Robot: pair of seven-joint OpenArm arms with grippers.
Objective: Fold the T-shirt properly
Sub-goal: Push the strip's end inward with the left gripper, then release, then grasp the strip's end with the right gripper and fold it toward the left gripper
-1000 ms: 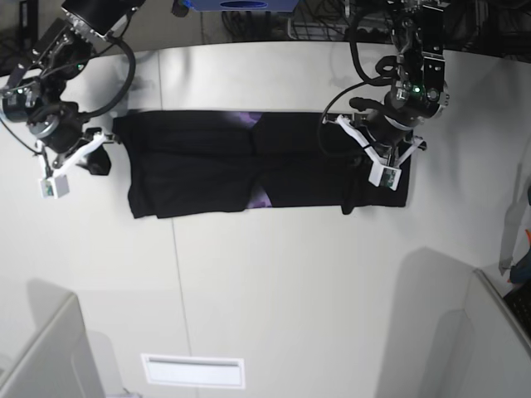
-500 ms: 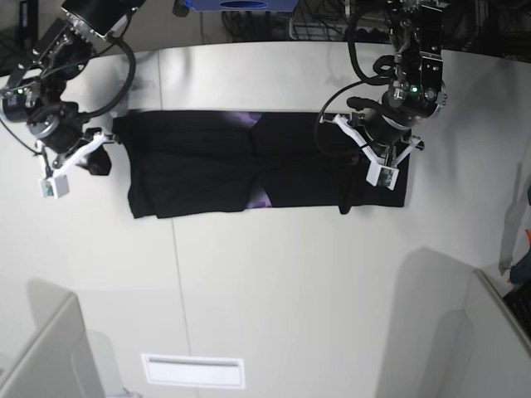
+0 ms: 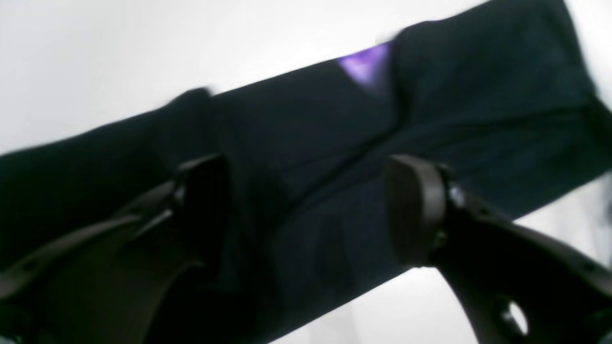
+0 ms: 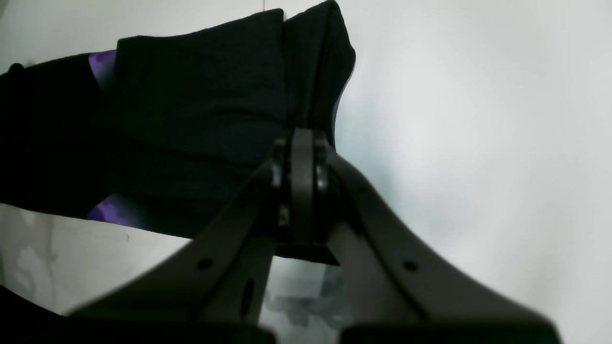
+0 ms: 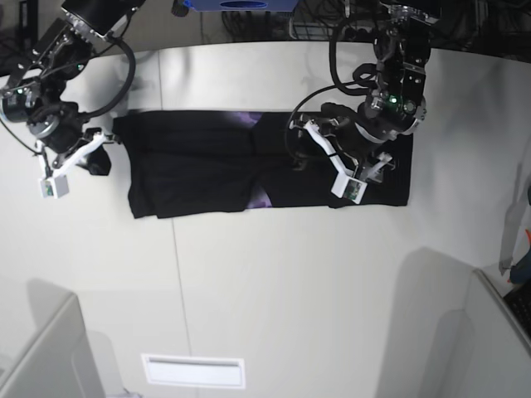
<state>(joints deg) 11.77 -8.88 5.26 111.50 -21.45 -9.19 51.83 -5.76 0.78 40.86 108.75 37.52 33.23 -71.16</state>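
Observation:
The black T-shirt lies on the white table as a long folded band, with small purple patches of print showing near its middle. My left gripper is open above the band's right half. In the left wrist view its fingers straddle black cloth and hold nothing. My right gripper is shut above the band's left end. In the right wrist view its closed tips hover well above the shirt's edge. No cloth is pinched.
The white table stretches toward the front. Grey partitions stand at the front left and front right. A white rectangular label lies near the front. A blue object and cables sit beyond the back edge.
My left arm has moved left from the shirt's right end toward the middle, staying over the cloth. The right end now lies flatter. The right arm has not moved.

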